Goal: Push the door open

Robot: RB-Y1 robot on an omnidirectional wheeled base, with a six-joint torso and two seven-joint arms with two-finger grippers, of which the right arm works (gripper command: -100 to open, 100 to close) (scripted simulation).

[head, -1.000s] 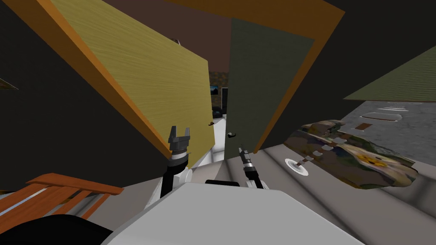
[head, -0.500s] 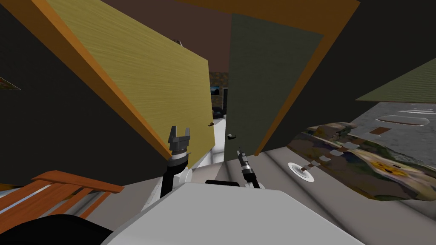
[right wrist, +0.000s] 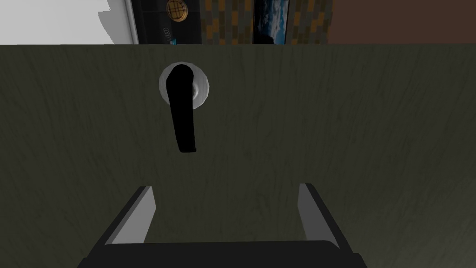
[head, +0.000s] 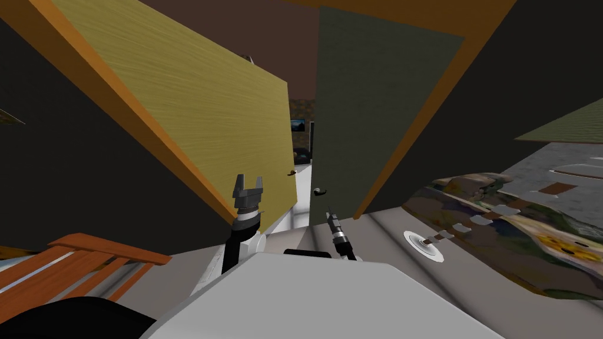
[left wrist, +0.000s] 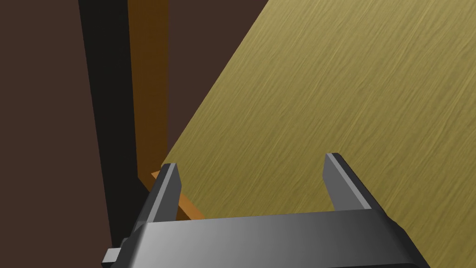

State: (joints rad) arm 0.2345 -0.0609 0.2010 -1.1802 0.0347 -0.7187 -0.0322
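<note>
My left gripper [head: 248, 180] is hovering, fingers spread, before the yellowish door leaf [head: 206, 112]. My right gripper [right wrist: 225, 187], fingers also spread and holding nothing, is facing the dark green door [head: 365, 106], with its black lever [right wrist: 182, 111] at eleven o'clock of the fingers. The orange frame [head: 420, 123] and patterned rug [head: 518, 235] are sliding toward three o'clock. I judge I am rolling closer and the door is not swinging yet.
</note>
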